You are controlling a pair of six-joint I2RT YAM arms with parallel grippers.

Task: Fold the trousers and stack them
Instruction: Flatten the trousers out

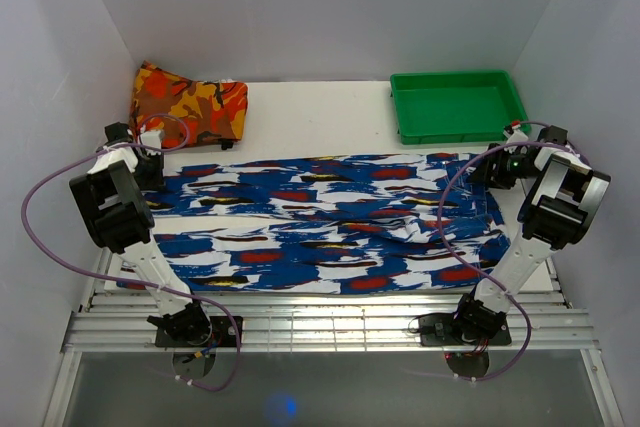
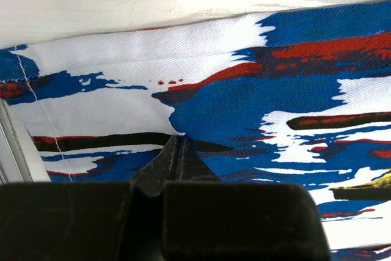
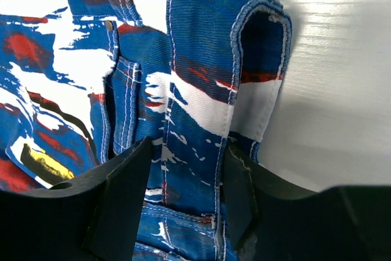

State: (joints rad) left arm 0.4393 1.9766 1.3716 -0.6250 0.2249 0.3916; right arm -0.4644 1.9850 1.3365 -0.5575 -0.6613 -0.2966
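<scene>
Item: trousers [image 1: 320,227], spread flat across the table [image 1: 300,107], waist right. The left gripper [image 2: 177,145] is pressed together, tips on far-left hem. The right gripper [image 3: 186,194] is closing on raised far-right waistband.

Left arm [image 1: 115,209] rises from its base to a high elbow, the wrist reaching on to the far left and dipping low. The left gripper [image 2: 177,145] is pressed tight, fingertips together with no gap showing. Over on the other side, the right arm [image 1: 556,205] mirrors it: elbow up, wrist turned inward and down. The right gripper [image 3: 183,172] stands part-way apart, one finger either side of a raised fold of the trousers [image 3: 195,90] — both fingers close against the cloth, though whether they truly pinch it can't be told.
</scene>
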